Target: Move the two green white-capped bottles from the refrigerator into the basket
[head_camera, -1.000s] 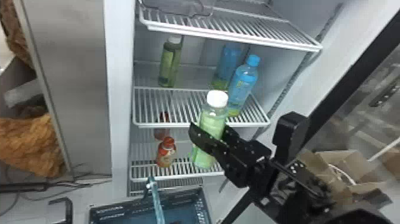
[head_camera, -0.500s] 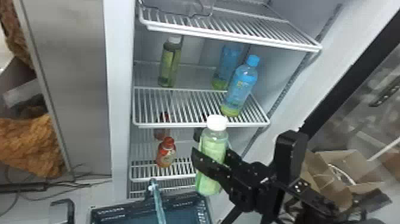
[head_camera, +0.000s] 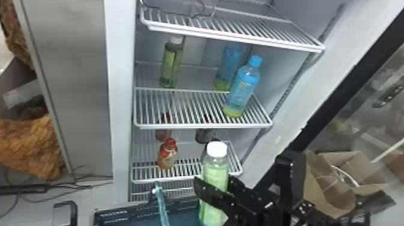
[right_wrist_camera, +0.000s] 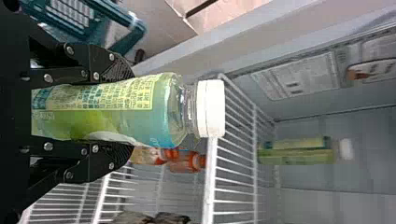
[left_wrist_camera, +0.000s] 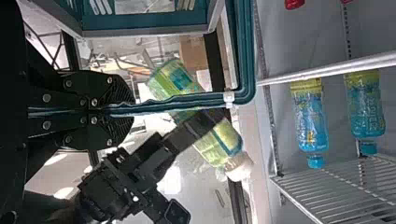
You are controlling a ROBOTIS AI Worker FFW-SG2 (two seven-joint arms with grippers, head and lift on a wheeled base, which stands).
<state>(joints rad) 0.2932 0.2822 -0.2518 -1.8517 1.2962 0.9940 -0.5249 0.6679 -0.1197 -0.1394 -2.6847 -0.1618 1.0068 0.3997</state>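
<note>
Clamping bottle (head_camera: 215, 172) in right fingers (head_camera: 210, 193), handle (left_wrist_camera: 187, 99) in left fingers (left_wrist_camera: 105, 88).
Yet to basket it or second bottle (head_camera: 171, 63) by shelf's (head_camera: 195, 126) left edge.

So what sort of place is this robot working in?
Most likely a workroom or lab, at an open refrigerator: wire shelves hold drink bottles, its black-framed door stands open, and there's an open cardboard box nearby.
</note>
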